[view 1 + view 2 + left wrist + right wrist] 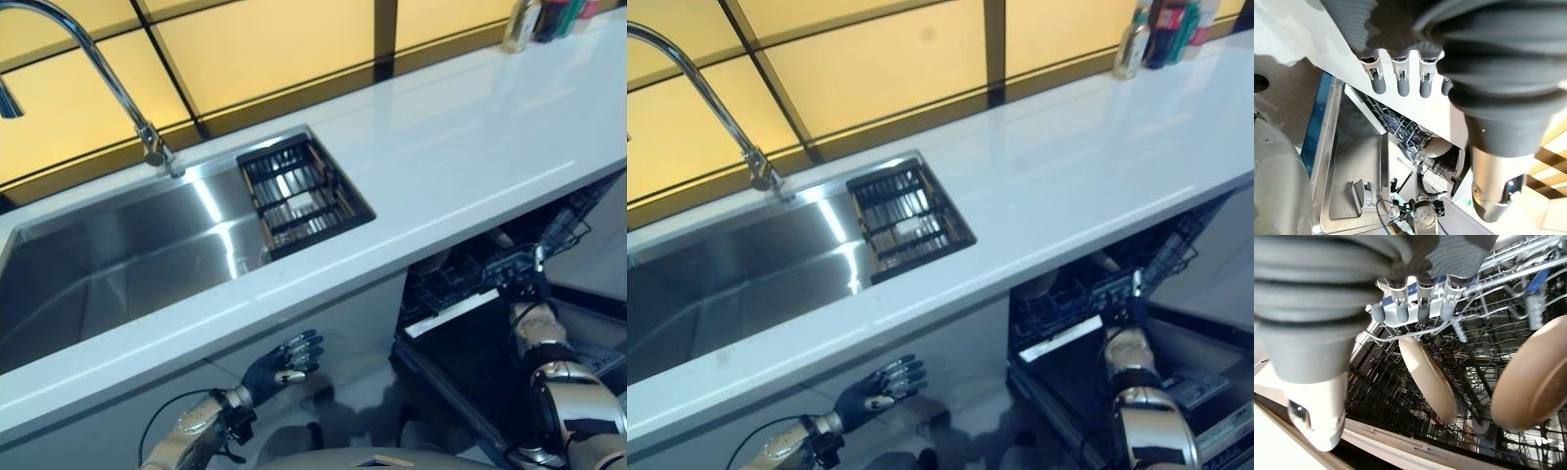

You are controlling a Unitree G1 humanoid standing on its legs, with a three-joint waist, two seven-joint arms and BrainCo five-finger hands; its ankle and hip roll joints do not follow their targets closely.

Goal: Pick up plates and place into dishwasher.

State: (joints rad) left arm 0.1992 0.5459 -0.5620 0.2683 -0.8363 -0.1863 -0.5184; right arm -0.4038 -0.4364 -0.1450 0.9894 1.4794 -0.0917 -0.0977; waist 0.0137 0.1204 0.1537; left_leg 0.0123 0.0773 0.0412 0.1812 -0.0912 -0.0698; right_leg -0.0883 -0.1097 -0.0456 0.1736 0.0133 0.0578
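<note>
Two beige plates stand on edge in the dishwasher's lower rack [1400, 396]: one plate [1427, 382] just below my right hand's fingers [1421, 308], the other plate [1530, 382] farther along. My right hand [534, 289] reaches into the open dishwasher [470, 279] under the counter. Its fingers are straight above the nearer plate's rim and its thumb is held apart, so it grips nothing. My left hand [279, 367] hangs open below the counter edge in front of the cabinet, holding nothing.
The dishwasher door [460, 362] lies folded down in front of the rack. The white counter [470, 137] holds a steel sink [118, 255] with a black dish rack [299, 196] and a faucet [108, 78]. Bottles [549, 20] stand at the far right corner.
</note>
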